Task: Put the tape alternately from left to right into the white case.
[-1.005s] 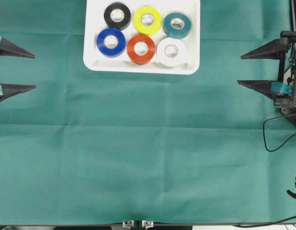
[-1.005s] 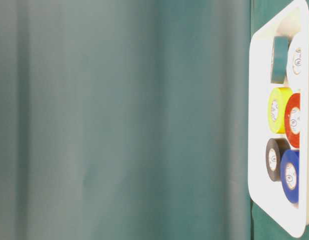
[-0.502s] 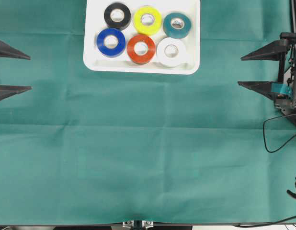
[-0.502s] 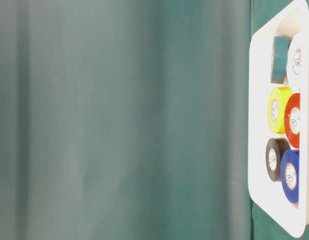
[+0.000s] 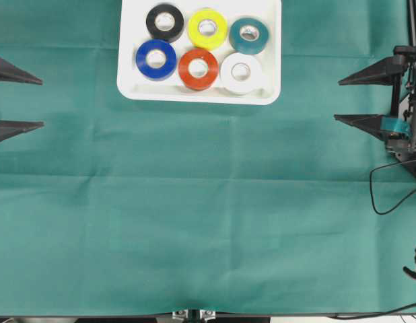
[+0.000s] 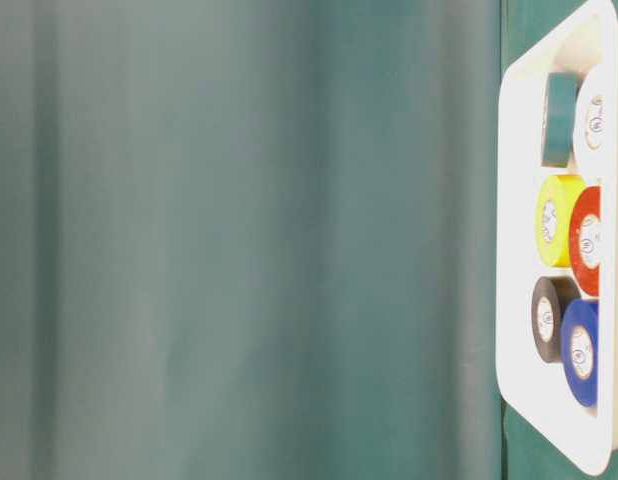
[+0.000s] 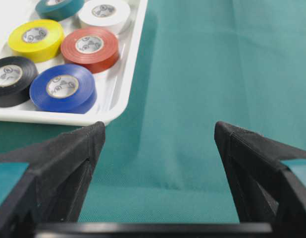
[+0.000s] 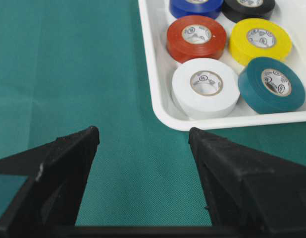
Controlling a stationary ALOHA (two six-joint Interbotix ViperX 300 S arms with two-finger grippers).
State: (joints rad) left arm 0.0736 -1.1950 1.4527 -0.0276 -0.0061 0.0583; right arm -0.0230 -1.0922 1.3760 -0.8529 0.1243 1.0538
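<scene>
Tape: all six rolls [image 5: 198,68] lie flat in two rows inside the case [image 5: 130,81], so the job looks done.
Left gripper [image 5: 41,102]: wide apart, empty, far left.
Right gripper [image 5: 337,99]: wide apart, empty, far right.

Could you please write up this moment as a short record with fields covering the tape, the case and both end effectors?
case: white case at the top of the overhead view, on the green cloth
back row: black roll, yellow roll, teal roll
front row: blue roll, red-orange roll, white roll
rolls outside case: none
left end effector: open, empty
right end effector: open, empty
</scene>
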